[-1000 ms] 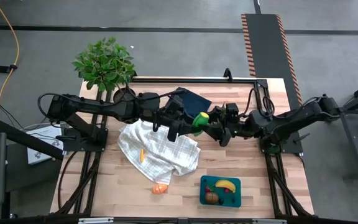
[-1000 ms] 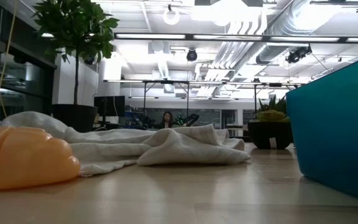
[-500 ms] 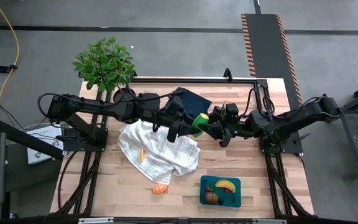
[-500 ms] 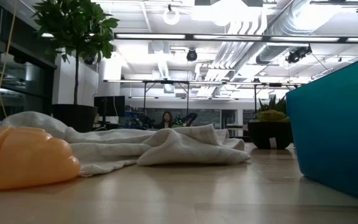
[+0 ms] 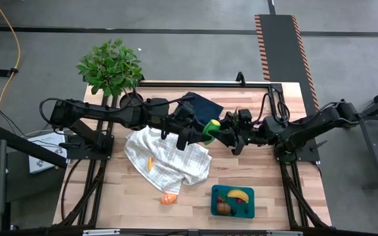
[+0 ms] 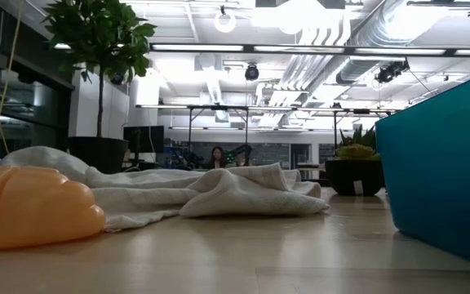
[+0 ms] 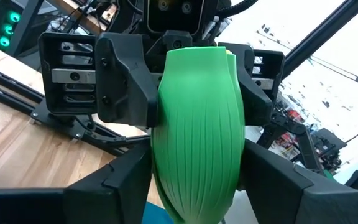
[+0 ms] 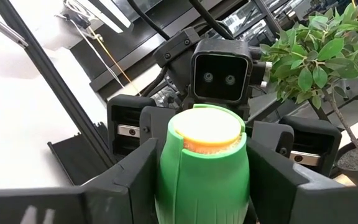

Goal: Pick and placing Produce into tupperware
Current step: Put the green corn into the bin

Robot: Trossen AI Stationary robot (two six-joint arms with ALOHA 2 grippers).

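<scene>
From above, you had both arms meeting over the middle of the counter (image 5: pixel 287 92), the left pincer (image 5: pixel 197 134) and the right pincer (image 5: pixel 223 136) both closed on the green piece (image 5: pixel 211 126), held up between them. The teal tupperware (image 5: pixel 232 200) sat near the counter's front edge with the banana (image 5: pixel 239 195), a brown round one and red berries in it; the berries were too small to count. An orange piece (image 5: pixel 168 198) lay just off the checked cloth (image 5: pixel 169 157), a thinner orange one on it.

At counter height, you saw that orange piece (image 6: pixel 31 206), the cloth (image 6: pixel 219 193) and a cut-off tupperware wall (image 6: pixel 443 171); neither arm showed.

In the left wrist view, the green piece (image 7: pixel 197 130) filled the middle, clamped by both pincers.

In the right wrist view, its yellow end (image 8: pixel 205 127) faced you, hiding the counter.
</scene>
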